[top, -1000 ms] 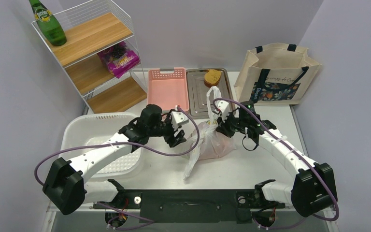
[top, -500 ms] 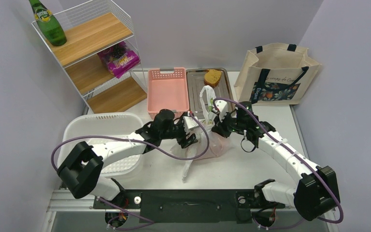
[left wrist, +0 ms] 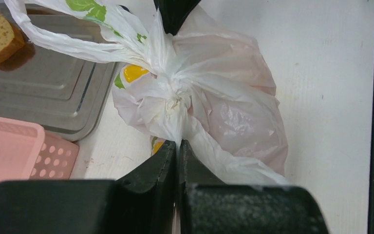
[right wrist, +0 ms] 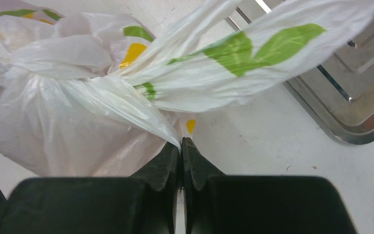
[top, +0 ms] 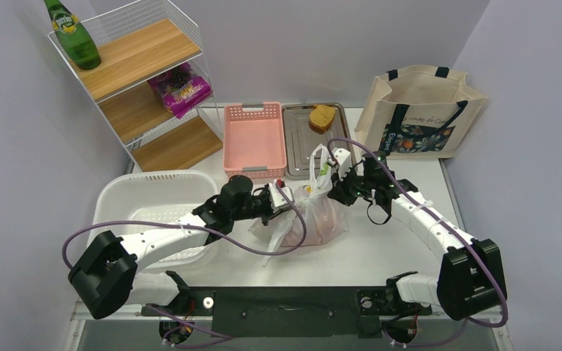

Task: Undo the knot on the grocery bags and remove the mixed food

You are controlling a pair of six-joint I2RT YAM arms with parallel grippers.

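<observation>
Bag [top: 326,219] sagged lower; left claw [left wrist: 177,145] now pinching beside knot [left wrist: 173,100].

Left pincer [top: 287,198] and right pincer [top: 332,191] flank the plastic bag [top: 323,221].

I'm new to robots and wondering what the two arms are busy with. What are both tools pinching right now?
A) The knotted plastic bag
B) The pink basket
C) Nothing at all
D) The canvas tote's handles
A: each wrist view shows its tool, the left tool and the right tool, closed on a twisted strand of the plastic bag.
</observation>
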